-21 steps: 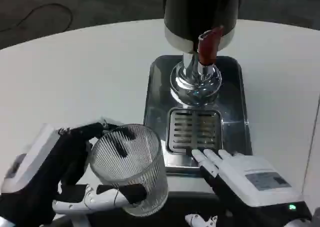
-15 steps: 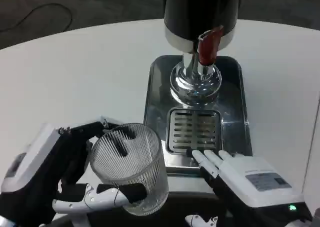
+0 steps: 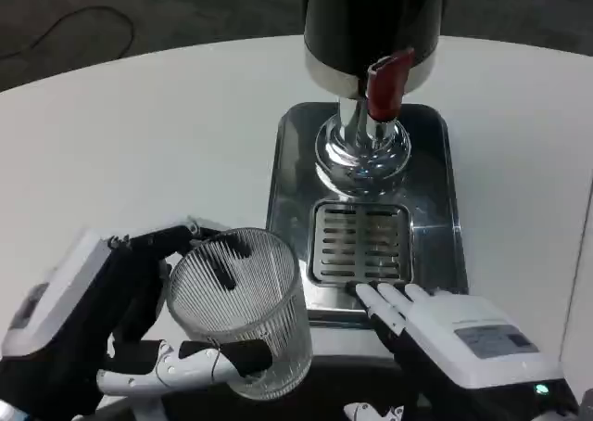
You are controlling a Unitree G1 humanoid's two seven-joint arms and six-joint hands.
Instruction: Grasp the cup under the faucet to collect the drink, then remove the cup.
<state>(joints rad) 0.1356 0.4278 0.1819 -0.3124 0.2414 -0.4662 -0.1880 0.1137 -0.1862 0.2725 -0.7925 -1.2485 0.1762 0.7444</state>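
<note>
Head view. Left hand (image 3: 88, 324) at near left, white back turned outward to the left, black palm facing the ribbed clear glass cup (image 3: 241, 310). Its fingers (image 3: 218, 358) wrap the cup: one lies across the near side low on the wall, others curl round the far side near the rim. The cup is held, upright or close to it, its mouth open toward the camera. Cup is in the air at the white table's near edge, just left of the dispenser's steel tray (image 3: 431, 208) and well short of the faucet (image 3: 384, 82); not under the spout. Its base does not touch the table.

Right hand (image 3: 454, 333) at near right, palm down, white back up with a printed label on it. Its fingertips (image 3: 375, 299) point far and left, hovering side by side at the near edge of the slotted drip grate (image 3: 359, 243). It holds nothing, fingers extended rather than curled; it hovers clear of the tray.

Dispenser: black body (image 3: 371, 18) at far centre, with a chrome base ring below it. The faucet's red lever hangs down over the chrome pedestal (image 3: 361, 152). The grate lies near of the pedestal, inside the tray.
</note>
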